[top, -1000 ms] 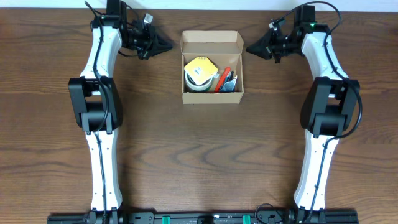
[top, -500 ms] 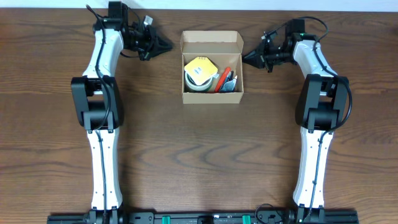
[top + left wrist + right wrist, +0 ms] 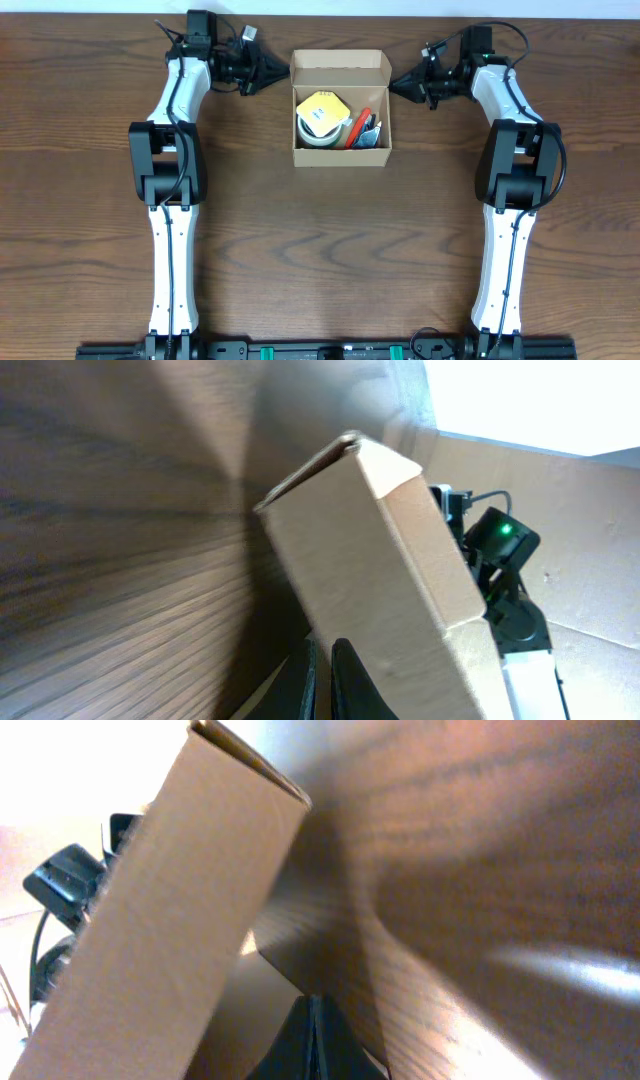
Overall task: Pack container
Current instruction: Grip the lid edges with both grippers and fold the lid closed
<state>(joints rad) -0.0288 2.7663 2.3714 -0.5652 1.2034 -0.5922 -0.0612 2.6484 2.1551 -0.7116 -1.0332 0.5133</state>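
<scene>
Container [image 3: 340, 150] walls at upper centre closely flanked by left gripper [image 3: 284, 70] and right gripper [image 3: 394, 82]. Top opening left reachable from above. Wide passage offered over table [image 3: 330, 250] between arms in lower frame.

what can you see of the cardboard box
Plain brown cardboard box, unmarked, standing flat on the wooden table with its hinged lid open at the far side. Inside lie a tape roll, a red item and dark bits. The left gripper and right gripper, shut, flank its far corners; contact unclear.
</scene>
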